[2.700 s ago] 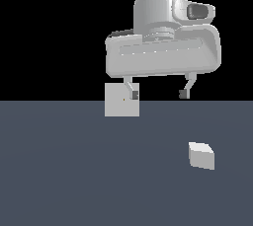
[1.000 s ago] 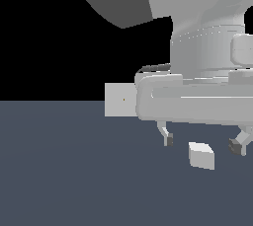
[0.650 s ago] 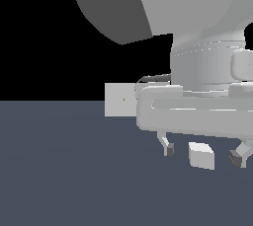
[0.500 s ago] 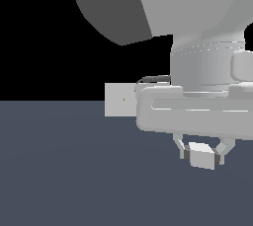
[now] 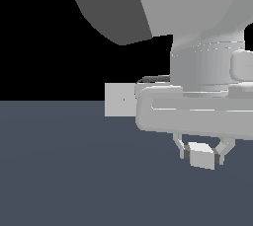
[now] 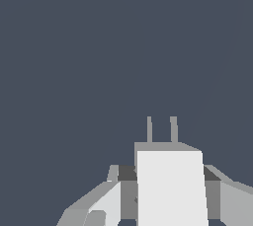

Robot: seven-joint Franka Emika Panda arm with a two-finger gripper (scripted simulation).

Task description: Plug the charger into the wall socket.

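The charger [image 5: 202,155] is a small off-white block low on the exterior view's right, on the dark grey floor. My gripper [image 5: 201,158] hangs over it, shut on the charger, with one finger pressed against each side. In the wrist view the charger [image 6: 170,186] sits between the dark pads [image 6: 127,173], and its two thin prongs [image 6: 161,129] point away from my hand. The wall socket [image 5: 120,99] is a pale square panel with a tiny dark dot, standing upright further back, toward the exterior view's left of my hand. The socket is out of the wrist view.
A flat dark grey floor [image 5: 64,170] stretches under everything, with black background above its far edge. My own arm [image 5: 163,8] fills the upper right of the exterior view and covers the socket's right edge.
My hand came down over the charger, and the fingers, spread wide earlier, have closed onto its sides. The charger sits in the same spot. The socket has not moved.
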